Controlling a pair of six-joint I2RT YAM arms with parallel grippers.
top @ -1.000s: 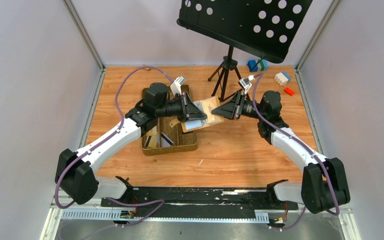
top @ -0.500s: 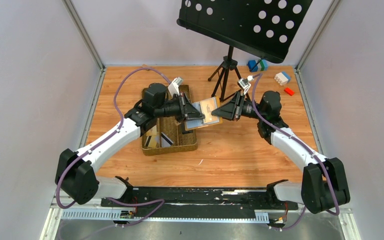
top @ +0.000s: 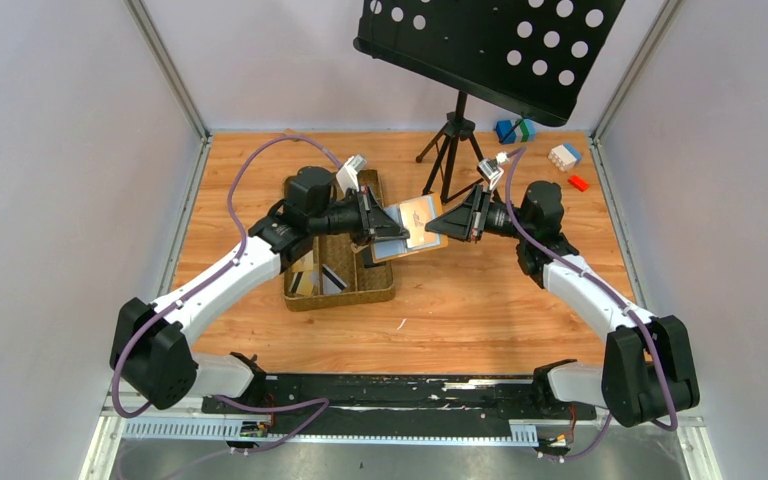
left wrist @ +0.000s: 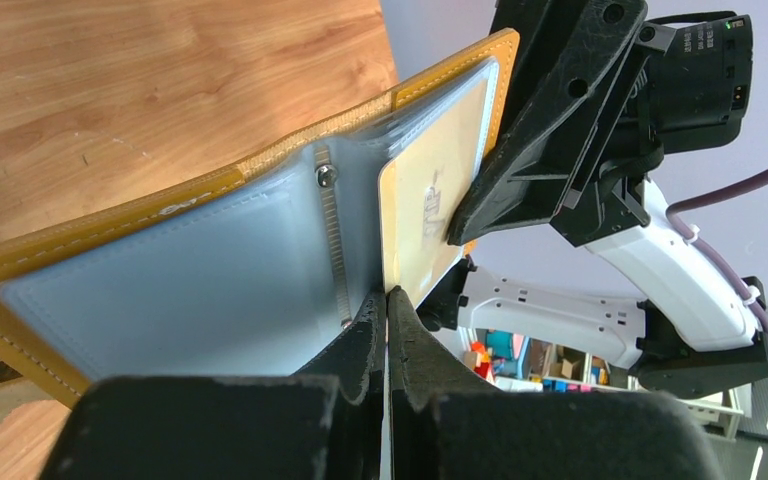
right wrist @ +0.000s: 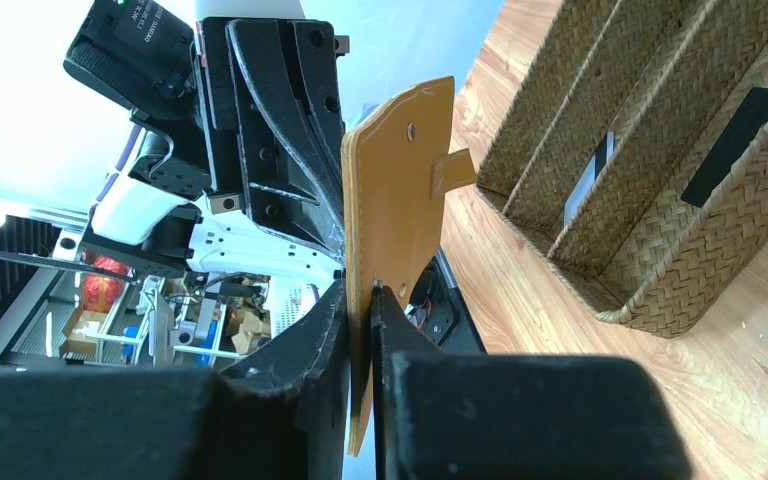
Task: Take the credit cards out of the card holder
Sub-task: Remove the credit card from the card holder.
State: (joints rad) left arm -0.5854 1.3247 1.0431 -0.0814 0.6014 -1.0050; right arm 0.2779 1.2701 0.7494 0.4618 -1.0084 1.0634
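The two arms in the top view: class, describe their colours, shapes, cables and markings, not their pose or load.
The left arm and right arm have white shells between bulky black joints. A purple cable runs along each. The left pincer and right pincer are black, with wedge-shaped fingers. A small pale camera block sits at each wrist.

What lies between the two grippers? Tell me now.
The open card holder, held up off the table, pinched by the right gripper, with the left gripper's fingers at the edge of a card in it; the top view shows it.
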